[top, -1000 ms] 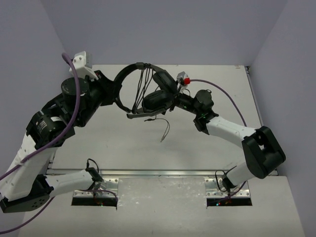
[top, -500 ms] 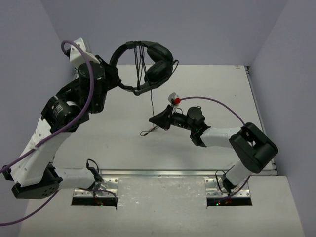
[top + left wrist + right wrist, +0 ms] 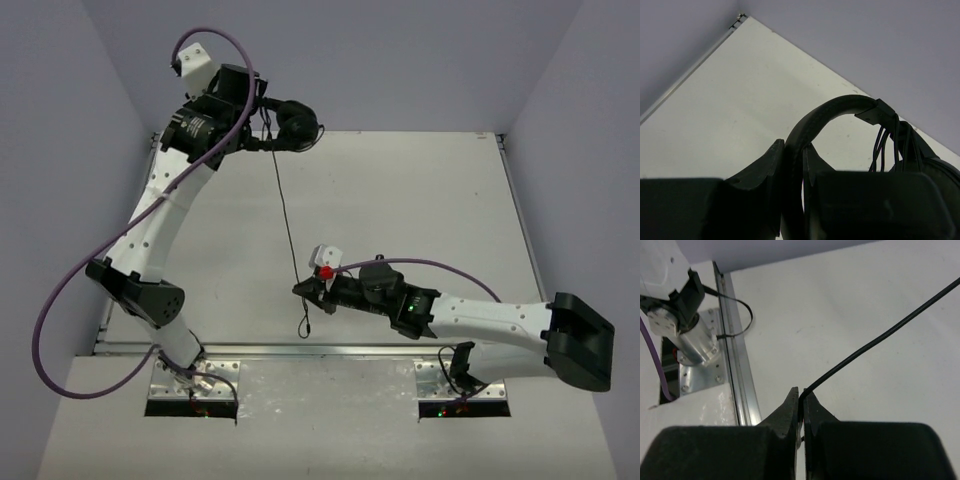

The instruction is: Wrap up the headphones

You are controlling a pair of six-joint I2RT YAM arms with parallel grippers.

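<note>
The headphones [image 3: 295, 125] hang in the air at the back left, black, with the earcups bunched together. My left gripper [image 3: 256, 118] is shut on the arched headband [image 3: 840, 105]; in the left wrist view its fingers [image 3: 771, 165] press the band from both sides. Several turns of thin cable [image 3: 887, 140] lie across the band near an earcup. The long black cable [image 3: 285, 215] runs straight down to my right gripper [image 3: 300, 290], shut on it low over the table. In the right wrist view the cable [image 3: 880, 335] enters the closed tips [image 3: 801, 392]. A short tail [image 3: 305, 322] dangles below.
A metal rail [image 3: 320, 350] runs along the table's near edge, close under the right gripper. The left arm's base mount [image 3: 690, 335] stands beyond the rail [image 3: 737, 370]. Purple robot cables [image 3: 60, 300] loop off both arms. Walls close in at the back and sides.
The left arm moved the headphones down and back to the left. The right gripper let go of the earcups, shut on the cable and drew it toward the near edge, pulling it straight.
</note>
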